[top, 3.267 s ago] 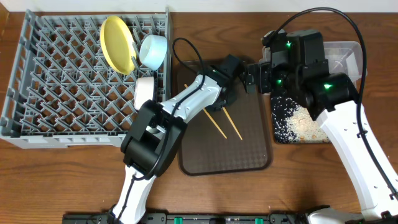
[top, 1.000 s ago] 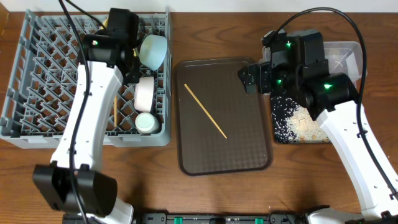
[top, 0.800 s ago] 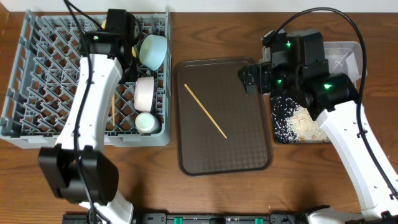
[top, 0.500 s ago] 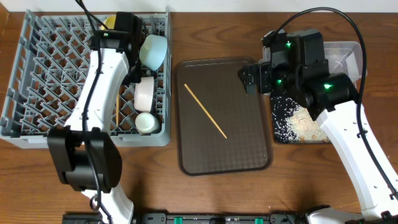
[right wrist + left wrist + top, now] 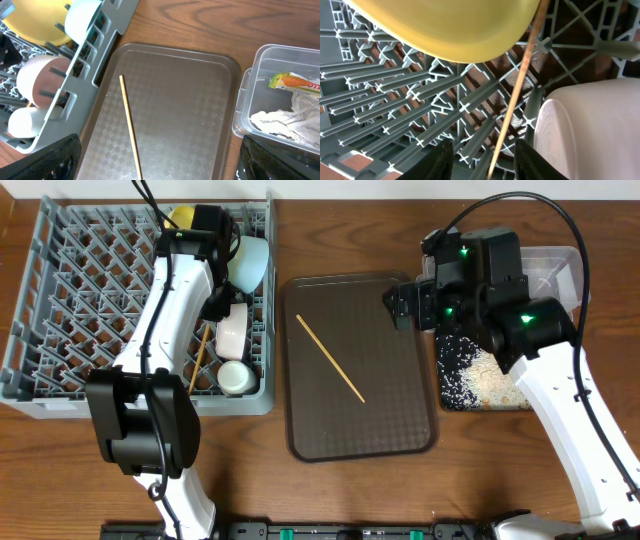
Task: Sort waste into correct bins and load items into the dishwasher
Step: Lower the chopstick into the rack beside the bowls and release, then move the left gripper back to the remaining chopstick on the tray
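Chopstick loading step. My left gripper [image 5: 487, 159] sits jaws apart around one chopstick [image 5: 520, 90] leaning in the dish rack [image 5: 60, 300]; probably free of the pads, view's tight. Right gripper [image 5: 160, 160] is wide open and empty. Other chopstick [image 5: 330, 358] lies on the brown tray [image 5: 400, 430]. Next: lift clear, then pinch it.

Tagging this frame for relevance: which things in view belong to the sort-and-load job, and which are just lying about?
Job:
dish rack, yellow plate, blue bowl, white bowl, white cup, racked chopstick, loose chopstick, clear tub, wrapper, tissue, black tray, rice scraps

Lying about:
brown serving tray, table
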### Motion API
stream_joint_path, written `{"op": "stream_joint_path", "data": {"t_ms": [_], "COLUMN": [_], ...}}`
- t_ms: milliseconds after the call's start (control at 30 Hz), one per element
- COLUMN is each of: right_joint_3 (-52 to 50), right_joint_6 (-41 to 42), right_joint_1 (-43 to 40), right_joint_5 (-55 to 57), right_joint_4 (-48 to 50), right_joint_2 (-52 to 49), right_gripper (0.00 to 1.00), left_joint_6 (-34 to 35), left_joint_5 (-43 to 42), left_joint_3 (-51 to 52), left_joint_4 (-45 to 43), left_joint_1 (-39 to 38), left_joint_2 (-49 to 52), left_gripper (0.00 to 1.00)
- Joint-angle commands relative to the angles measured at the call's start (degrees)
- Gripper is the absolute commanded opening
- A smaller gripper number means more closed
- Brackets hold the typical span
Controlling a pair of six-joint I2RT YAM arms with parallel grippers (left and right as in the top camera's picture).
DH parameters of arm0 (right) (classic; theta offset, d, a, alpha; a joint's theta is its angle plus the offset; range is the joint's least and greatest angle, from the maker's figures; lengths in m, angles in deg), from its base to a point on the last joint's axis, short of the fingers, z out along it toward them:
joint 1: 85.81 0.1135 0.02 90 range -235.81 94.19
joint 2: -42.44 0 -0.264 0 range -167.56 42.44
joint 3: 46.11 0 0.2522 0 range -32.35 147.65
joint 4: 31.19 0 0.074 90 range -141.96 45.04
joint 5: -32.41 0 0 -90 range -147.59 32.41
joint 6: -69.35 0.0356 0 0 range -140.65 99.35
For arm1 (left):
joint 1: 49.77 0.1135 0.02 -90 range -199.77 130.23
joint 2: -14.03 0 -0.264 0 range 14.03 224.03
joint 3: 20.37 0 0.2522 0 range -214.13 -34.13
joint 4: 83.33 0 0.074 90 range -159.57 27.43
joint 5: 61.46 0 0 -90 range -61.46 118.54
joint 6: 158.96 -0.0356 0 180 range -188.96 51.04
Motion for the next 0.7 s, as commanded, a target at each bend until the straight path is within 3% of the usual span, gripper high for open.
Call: {"op": "stream_joint_path", "data": {"t_ms": [0, 233, 433, 533, 667], "right_joint_3": [0.74, 0.74, 0.74, 0.74, 0.74], "right_joint_6": [0.61, 0.61, 0.61, 0.61, 0.61], "right_joint_1": [0.20, 0.20, 0.20, 0.20, 0.20], "right_joint_5": [-0.04, -0.07, -0.04, -0.04, -0.04], "right_joint_4": [-0.04, -0.04, -0.04, -0.04, -0.04], "right_joint_2": [-0.39, -0.39, -0.39, -0.39, -0.39], "right_gripper": [0.99, 0.99, 0.99, 0.99, 0.99], "left_joint_6": [0.52, 4.26, 5.64, 13.35, 23.93], "left_joint_5": [0.35, -0.79, -17.07, -22.93, -23.93], "left_joint_3": [0.33, -4.17, -9.42, -9.42, -9.09], "left_joint_4": [0.13, 3.96, 7.21, 6.86, 8.35], "left_joint_1": [0.20, 0.07, -1.92, -4.52, -10.14], "left_joint_2": [0.42, -1.75, -8.68, -12.15, -12.83], "left_gripper": [0.42, 0.42, 0.45, 0.47, 0.48]}}
